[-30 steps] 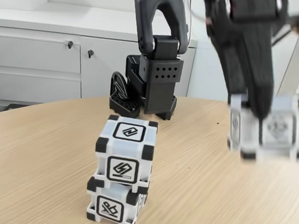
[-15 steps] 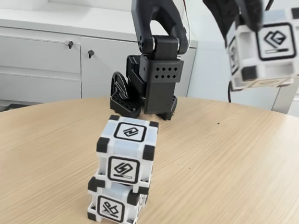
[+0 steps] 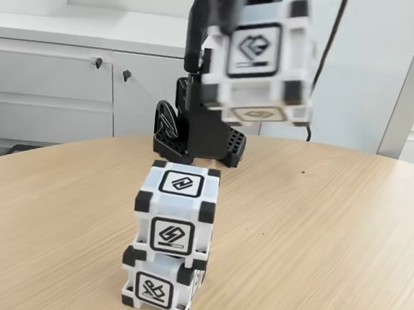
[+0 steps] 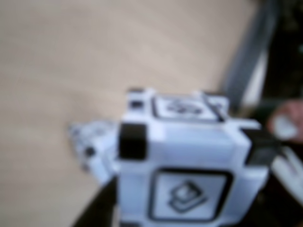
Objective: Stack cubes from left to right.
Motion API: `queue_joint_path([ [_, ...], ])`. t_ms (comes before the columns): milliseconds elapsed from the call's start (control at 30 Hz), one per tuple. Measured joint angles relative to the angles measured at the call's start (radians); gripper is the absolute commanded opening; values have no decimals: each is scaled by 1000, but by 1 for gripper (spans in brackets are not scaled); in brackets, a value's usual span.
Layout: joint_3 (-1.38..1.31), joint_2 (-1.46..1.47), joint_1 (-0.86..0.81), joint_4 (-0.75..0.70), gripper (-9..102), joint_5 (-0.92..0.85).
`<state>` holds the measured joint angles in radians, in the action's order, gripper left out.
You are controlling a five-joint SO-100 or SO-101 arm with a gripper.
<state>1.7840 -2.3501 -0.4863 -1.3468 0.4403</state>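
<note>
Two white cubes with black corners stand stacked on the wooden table: the lower cube [image 3: 161, 288] and, slightly askew on it, the upper cube [image 3: 176, 217]. A third cube [image 3: 257, 62], blurred by motion, hangs in the air above and to the right of the stack. My gripper [image 3: 244, 10] comes down from the top edge and is shut on it, its fingers mostly hidden. In the wrist view the held cube [image 4: 185, 196] sits between dark fingers [image 4: 97, 210] of the gripper [image 4: 182, 156], with a blurred white shape [image 4: 90, 146] below it on the left.
The arm's black base [image 3: 205, 137] stands at the table's far edge behind the stack. Grey cabinets [image 3: 48, 85] with keyed locks line the wall behind. Bare wooden table [image 3: 330, 238] spreads to the right of the stack.
The gripper lifted the third cube off the table at the right, then carried it up and leftward. It now hangs above and right of the stack, which has not moved.
</note>
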Motion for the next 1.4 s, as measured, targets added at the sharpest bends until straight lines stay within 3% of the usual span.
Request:
queue_joint_path([
  [1400, 0, 61, -179, -97, 3, -173],
])
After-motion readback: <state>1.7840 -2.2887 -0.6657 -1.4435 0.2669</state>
